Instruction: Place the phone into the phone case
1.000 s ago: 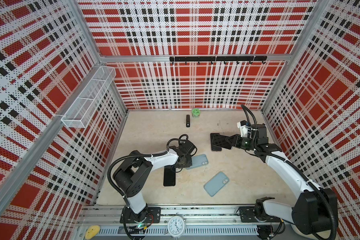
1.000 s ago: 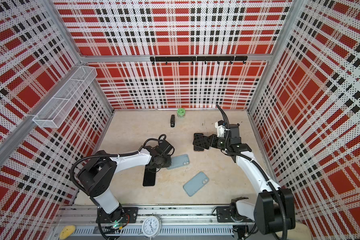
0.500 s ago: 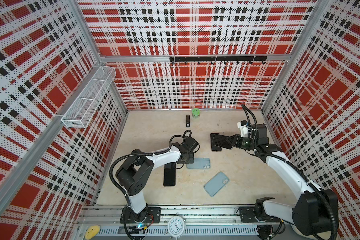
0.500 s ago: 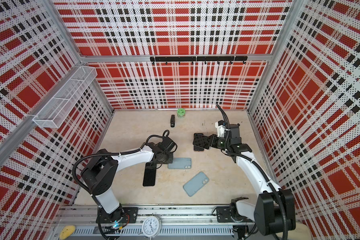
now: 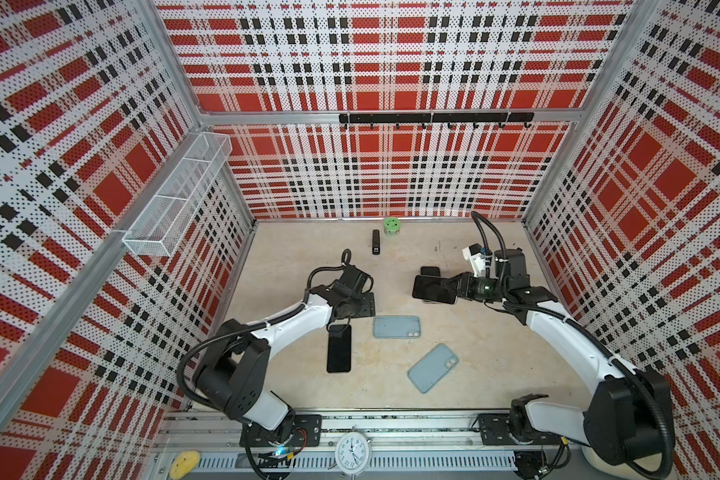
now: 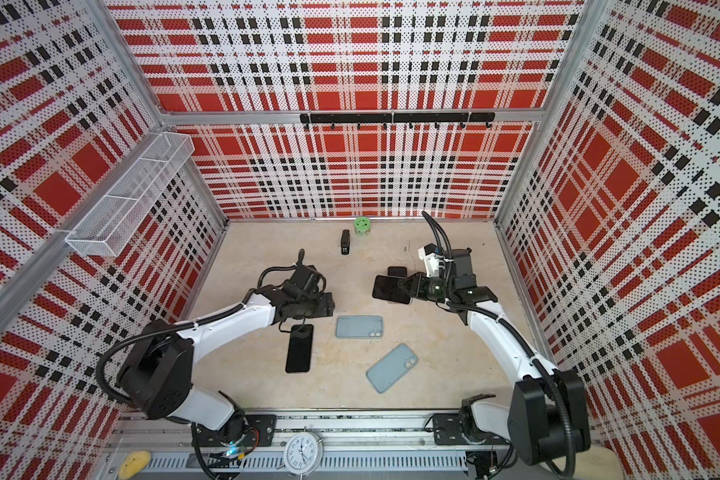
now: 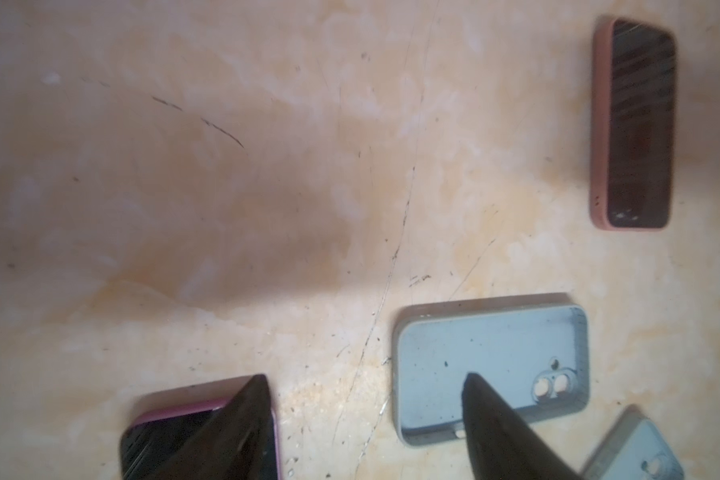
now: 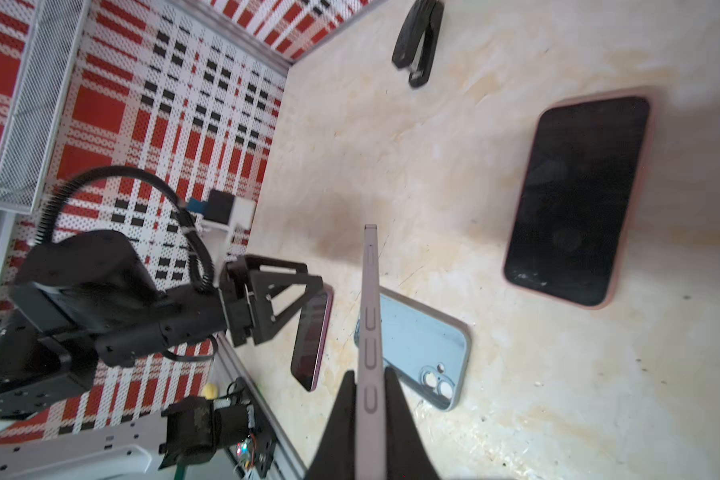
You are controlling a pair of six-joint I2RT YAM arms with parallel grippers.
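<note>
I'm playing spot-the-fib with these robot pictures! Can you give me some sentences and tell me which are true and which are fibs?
1. The right gripper is pinching a phone by its flat faces. True.
2. One gripper is carrying a blue case. False: the left gripper is open with nothing in it, and the right one holds only the phone.
3. Two blue phone cases lie on the table. True.
4. The stapler sits inside the basket. False: the stapler lies on the table near the back wall, and the wire basket hangs on the side wall.
</note>
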